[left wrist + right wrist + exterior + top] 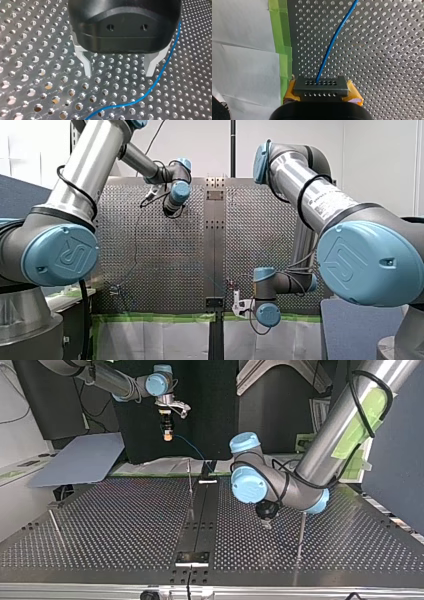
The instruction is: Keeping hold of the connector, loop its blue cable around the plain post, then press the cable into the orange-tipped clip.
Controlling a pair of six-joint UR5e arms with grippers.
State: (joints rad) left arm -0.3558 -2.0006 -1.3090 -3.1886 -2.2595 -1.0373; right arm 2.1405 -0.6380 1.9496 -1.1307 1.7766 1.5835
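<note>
Over the holey table [37,75], my left gripper [118,73] hangs spread wide with nothing in it, and the blue cable [149,90] runs just beside one finger [150,66]. My right gripper [321,93] pinches the connector [320,86]. It should keep that pinch tight and the cable loose.

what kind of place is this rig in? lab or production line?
Most likely a robotics lab test cell, not a production line: my left arm and my right arm reach over a perforated table with thin posts, its edge masked with green tape, and one blue cable runs from a connector.
</note>
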